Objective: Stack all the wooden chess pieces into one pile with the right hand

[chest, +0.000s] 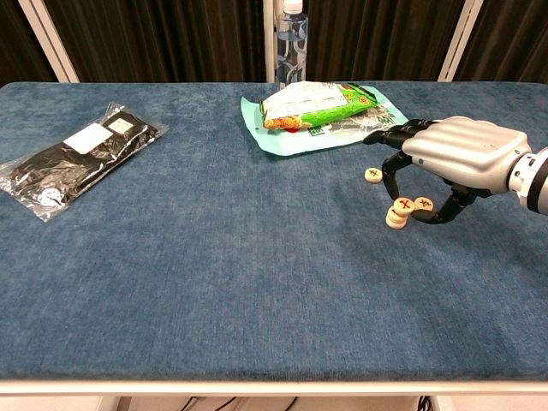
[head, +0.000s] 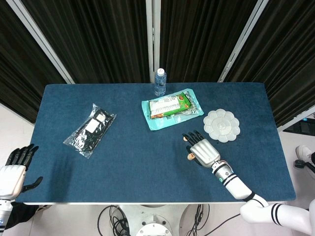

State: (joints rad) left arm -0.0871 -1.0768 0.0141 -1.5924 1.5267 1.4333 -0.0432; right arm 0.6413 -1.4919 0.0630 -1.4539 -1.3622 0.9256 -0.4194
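Observation:
My right hand (chest: pixel 454 158) (head: pixel 203 151) hovers low over the table's right half, fingers curled down. Thumb and a finger pinch a round wooden chess piece with a red mark (chest: pixel 424 204). It touches or nearly touches a small pile of pieces (chest: pixel 396 216) (head: pixel 189 157) just beneath it; I cannot tell which. A single piece (chest: pixel 373 175) (head: pixel 186 138) lies apart, farther back. My left hand (head: pixel 15 172) hangs off the table's near left corner, fingers apart and holding nothing.
Behind the pieces lie a green snack bag on a teal pouch (chest: pixel 321 104) (head: pixel 170 105) and a white flower-shaped dish (head: pixel 222 125). A water bottle (head: pixel 160 82) stands at the back edge. A black packet (chest: pixel 77 158) lies at the left.

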